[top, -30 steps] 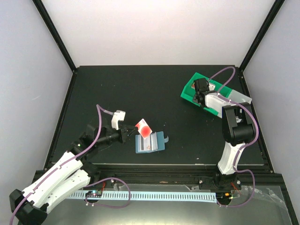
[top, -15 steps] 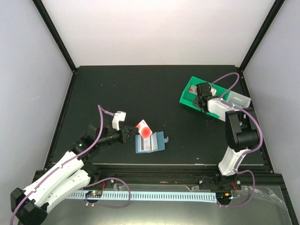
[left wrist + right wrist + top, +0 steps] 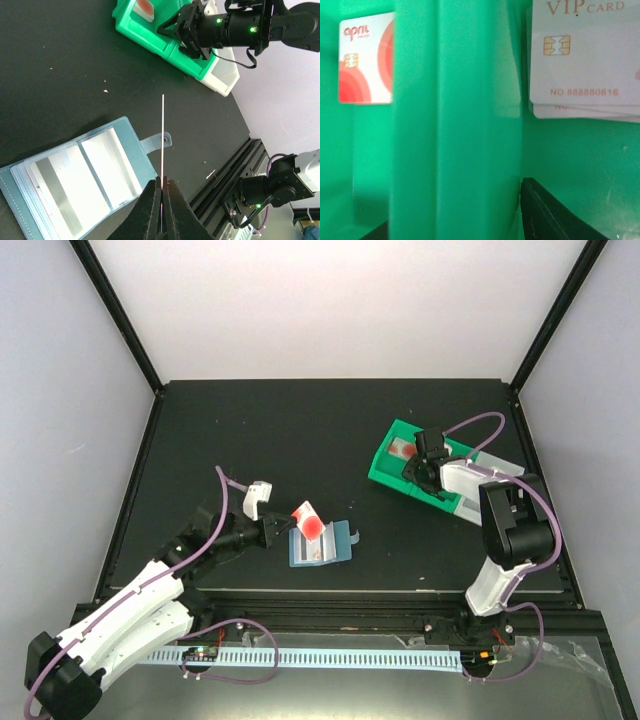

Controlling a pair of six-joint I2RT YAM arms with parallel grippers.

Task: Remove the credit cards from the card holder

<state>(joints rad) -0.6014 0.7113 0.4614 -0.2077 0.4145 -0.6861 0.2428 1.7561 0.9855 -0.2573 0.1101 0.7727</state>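
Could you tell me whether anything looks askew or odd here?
The green bin sits skewed to the table edges, the right gripper clamped on its divider. Otherwise nothing: the left gripper pinches a card beside the open card holder.

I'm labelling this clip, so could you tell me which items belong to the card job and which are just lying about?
Job: card holder, red-marked card in left gripper, cards in green bin.
Lying about: clear bin, pale specks on table.

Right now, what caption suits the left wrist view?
Left pincer grips a card edge-on near the open blue card holder; green bin beyond.
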